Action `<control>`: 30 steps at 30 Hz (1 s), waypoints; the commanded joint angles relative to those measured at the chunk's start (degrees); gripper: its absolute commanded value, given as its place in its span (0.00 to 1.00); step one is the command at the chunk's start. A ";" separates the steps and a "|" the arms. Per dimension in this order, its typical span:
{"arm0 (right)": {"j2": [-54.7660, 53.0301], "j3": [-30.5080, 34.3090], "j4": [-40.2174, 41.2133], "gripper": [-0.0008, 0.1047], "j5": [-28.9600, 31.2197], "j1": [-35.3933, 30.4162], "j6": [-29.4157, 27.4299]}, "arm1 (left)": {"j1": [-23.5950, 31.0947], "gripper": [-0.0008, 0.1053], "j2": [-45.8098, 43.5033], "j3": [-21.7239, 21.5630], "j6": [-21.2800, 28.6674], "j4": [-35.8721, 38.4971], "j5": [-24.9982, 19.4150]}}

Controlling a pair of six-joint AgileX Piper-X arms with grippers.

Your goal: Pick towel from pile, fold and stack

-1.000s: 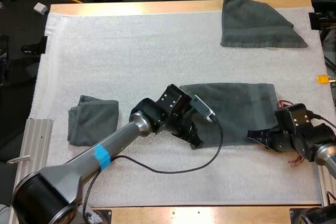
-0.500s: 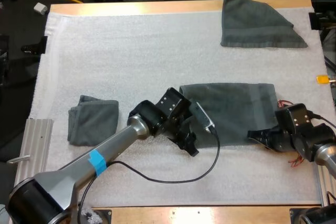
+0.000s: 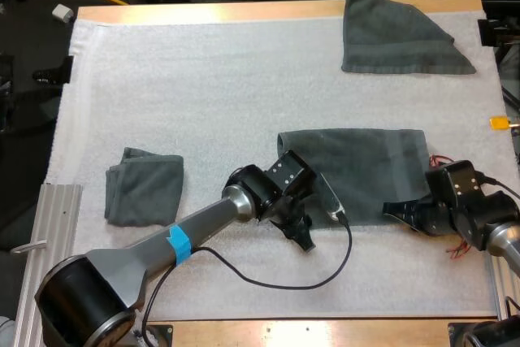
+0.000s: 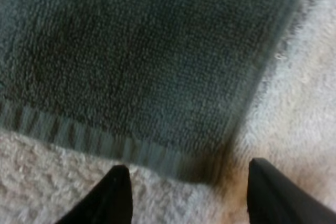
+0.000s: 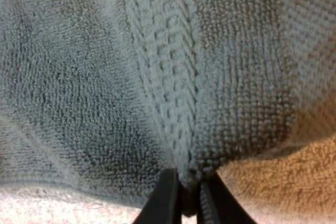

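1. You had eased your left gripper [image 3: 302, 236] down-frame, just off the lower-left corner of the flat dark grey-green towel [image 3: 366, 172], centre-right in the high view; it looked lined up for a pinch.
2. Left jaws stood wide apart, gripping nothing.
3. Your right gripper [image 3: 396, 212] was clenched on the towel's lower-right hem.

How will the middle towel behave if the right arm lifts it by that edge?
Likely floppy: the middle towel bunches where the right gripper pinches it, so it should drape. Its looped pile looks grippy, so slipping seems unlikely.
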 commanded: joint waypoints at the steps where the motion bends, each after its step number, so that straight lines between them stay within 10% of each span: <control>1: -0.31 -0.01 1.29 0.01 -0.35 -0.08 -0.34 | -0.29 0.45 0.73 0.14 0.21 -0.73 -2.43; 14: -0.21 -0.09 2.00 0.01 -0.04 -0.07 -0.64 | -0.90 0.40 6.07 -0.89 0.76 -0.59 -0.95; 19: -0.37 -0.05 1.90 0.01 0.00 -0.05 -0.63 | -0.93 0.04 5.65 -3.41 0.36 3.46 -1.89; 30: -1.44 0.06 2.25 0.01 -0.22 0.00 -1.05 | -0.92 0.01 1.06 -7.44 0.18 8.74 -2.16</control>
